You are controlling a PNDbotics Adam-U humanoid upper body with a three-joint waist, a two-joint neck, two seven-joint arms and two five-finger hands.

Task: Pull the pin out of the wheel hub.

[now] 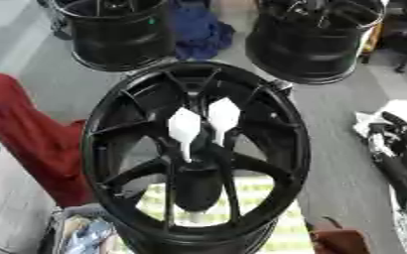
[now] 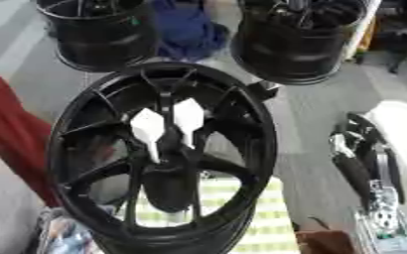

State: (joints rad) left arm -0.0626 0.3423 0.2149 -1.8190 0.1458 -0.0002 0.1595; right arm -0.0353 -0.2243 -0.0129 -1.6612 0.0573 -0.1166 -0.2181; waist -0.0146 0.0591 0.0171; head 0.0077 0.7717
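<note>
A large black wheel hub (image 1: 111,163) with thin spokes stands in the middle, tilted toward me. Two white wedge-shaped pieces stick up from its centre side by side, the left pin (image 1: 184,126) and the right pin (image 1: 224,116). Their narrow ends run down toward the hub's dark middle (image 1: 196,171). My right hand (image 2: 356,163), black with silver parts, shows at the right edge, well apart from the hub and touching neither pin. A bit of my left hand shows at the left edge of the left eye view.
Two more black wheels stand behind, one far left (image 1: 116,34) and one far right (image 1: 315,42), with a blue cloth (image 1: 198,30) between them. A red cloth (image 1: 29,134) lies left of the hub. A brown object (image 1: 337,240) sits at the lower right.
</note>
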